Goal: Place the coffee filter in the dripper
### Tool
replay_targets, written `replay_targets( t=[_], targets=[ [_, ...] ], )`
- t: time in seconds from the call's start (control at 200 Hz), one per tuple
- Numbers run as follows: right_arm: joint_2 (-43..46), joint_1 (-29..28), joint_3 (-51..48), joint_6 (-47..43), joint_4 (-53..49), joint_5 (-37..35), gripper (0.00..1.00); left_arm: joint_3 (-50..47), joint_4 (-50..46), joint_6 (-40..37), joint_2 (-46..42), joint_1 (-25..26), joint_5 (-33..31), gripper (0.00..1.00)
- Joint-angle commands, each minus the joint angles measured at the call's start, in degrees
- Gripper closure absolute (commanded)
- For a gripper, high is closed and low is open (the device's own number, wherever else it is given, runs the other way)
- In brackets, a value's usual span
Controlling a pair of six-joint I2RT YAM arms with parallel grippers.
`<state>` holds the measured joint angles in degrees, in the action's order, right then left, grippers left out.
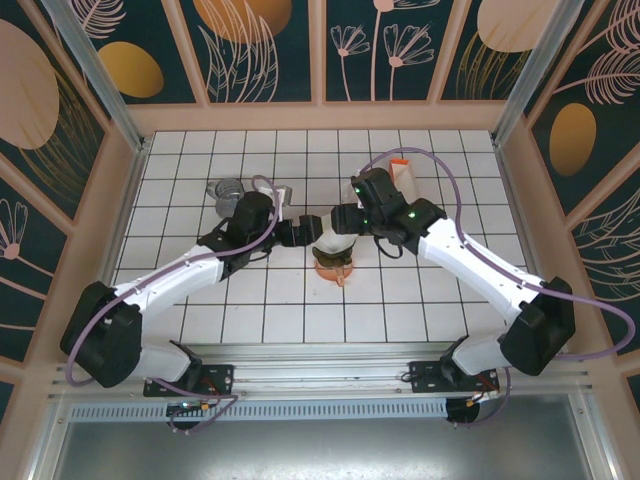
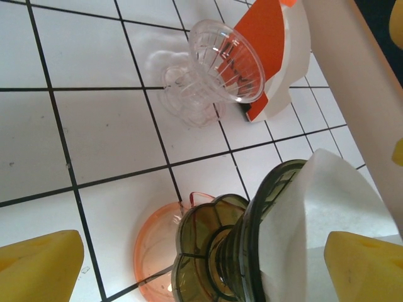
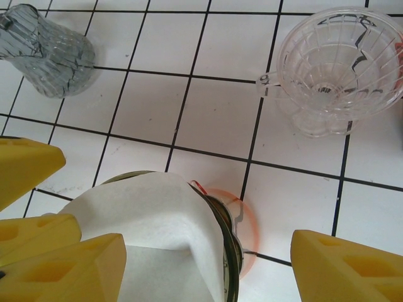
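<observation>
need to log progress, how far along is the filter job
Done: the white paper filter sits inside the dark translucent dripper.
In hand: nothing. The left gripper and right gripper both stand open around it.
Left: probably only backing both grippers away.

Both arms stretch inward from their bases and meet at the dripper point(image 2: 217, 242). The left gripper point(image 2: 201, 267) comes in from its left, jaws spread wide. The right gripper point(image 3: 204, 267) leans over it from the right, fingers apart, straddling it.
</observation>
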<state>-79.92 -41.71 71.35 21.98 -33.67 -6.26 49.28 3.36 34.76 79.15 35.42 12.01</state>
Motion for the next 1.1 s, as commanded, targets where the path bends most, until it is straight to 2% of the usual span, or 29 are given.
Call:
replay_targets(
  t=[0.0,0.345,0.61,0.921,1.096],
  targets=[
    [2.2,-0.1,-0.6,1.2,1.0,-1.6,0.3,1.1,1.4,0.7,-1.5,0.2,0.9,0.02],
    [5.9,-0.1,-2.2,1.0,4.1,-1.8,0.3,1.4,0.2,1.2,-5.5,0.2,-2.0,0.02],
    [10.8,-0.1,-5.6,2.3,6.5,-4.1,0.3,0.7,-1.3,2.2,-10.8,0.1,-7.8,0.02],
    [15.6,-0.1,-9.8,4.0,6.6,-4.7,0.31,-4.4,-3.3,5.7,-16.8,-0.3,-18.0,0.01],
    [18.9,-0.1,-13.5,5.7,7.2,-5.3,0.31,-9.2,-2.6,9.3,-19.2,-3.1,-17.6,0.02]
  ],
)
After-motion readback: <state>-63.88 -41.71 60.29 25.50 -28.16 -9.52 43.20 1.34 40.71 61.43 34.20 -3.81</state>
